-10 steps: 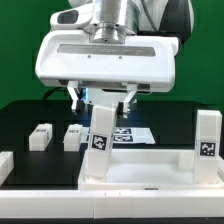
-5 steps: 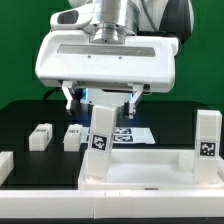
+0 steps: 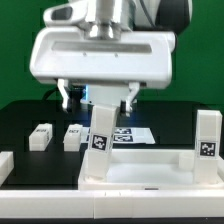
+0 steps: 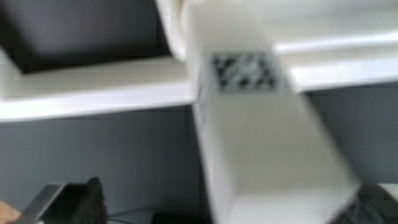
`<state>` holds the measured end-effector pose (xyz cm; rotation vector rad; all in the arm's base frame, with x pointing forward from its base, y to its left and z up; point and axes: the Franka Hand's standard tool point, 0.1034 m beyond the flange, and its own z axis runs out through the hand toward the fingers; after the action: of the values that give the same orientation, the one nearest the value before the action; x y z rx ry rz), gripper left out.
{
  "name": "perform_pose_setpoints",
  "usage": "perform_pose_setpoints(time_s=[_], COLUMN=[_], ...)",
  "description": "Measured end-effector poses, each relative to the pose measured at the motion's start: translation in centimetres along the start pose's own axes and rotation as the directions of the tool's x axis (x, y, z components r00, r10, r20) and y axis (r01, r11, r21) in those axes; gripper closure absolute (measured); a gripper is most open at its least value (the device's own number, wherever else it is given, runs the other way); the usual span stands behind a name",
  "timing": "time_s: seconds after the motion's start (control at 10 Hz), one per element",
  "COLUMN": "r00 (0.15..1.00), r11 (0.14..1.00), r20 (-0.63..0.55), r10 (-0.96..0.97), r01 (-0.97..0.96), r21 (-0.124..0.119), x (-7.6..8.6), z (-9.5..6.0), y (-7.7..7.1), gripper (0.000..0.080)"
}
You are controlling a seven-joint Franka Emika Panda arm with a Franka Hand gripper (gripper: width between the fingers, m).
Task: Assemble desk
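Your pincer (image 3: 101,100) hangs wide open, one desk leg (image 3: 101,135) standing upright just beneath it at a corner of the panel (image 3: 140,168); a loose leg (image 3: 40,136) lies on the table (image 3: 20,114) off to its side

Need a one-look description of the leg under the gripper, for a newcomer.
Find the wide rimmed desk panel at the front of the black table. At its corner on the exterior view's left, a white leg stands upright. It alone stands directly below the open gripper; the other upright leg is at the panel's opposite end, and two loose legs lie flat.
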<state>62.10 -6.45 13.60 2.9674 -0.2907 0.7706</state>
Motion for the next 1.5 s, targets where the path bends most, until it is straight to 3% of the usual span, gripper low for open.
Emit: perform_pose_setpoints(time_s=[0.1,0.2,0.3,0.6,0.7,1.1,1.3,1.4,1.5], r00=[1.000,0.991,0.972,0.900,0.873,0.890,0.890,0.883,0.872], r11=[1.000,1.000,0.999,0.995,0.995,0.997,0.997,0.992,0.982], r20=[0.023,0.134,0.233,0.436,0.487,0.455,0.456,0.458,0.459], r10=[0.007,0.014,0.017,0.029,0.024,0.032,0.033,0.103,0.171], r01=[-0.007,-0.017,-0.027,-0.066,-0.068,-0.062,-0.063,-0.126,-0.186], r21=[0.004,0.022,0.041,0.070,0.074,0.051,0.050,0.018,-0.012], x=[0.0,-0.7,-0.4,-1.0,-1.3,-1.6,-1.6,-1.6,-1.7], z=[0.2,0.6,0.5,0.3,0.5,1.8,1.8,1.8,1.8], y=[0.2,-0.2,-0.4,-0.8,-0.9,-1.2,-1.2,-1.2,-1.3], gripper=[0.0151,0.0151,0.0151,0.0151,0.0151,0.0151,0.0389,0.0389,0.0512])
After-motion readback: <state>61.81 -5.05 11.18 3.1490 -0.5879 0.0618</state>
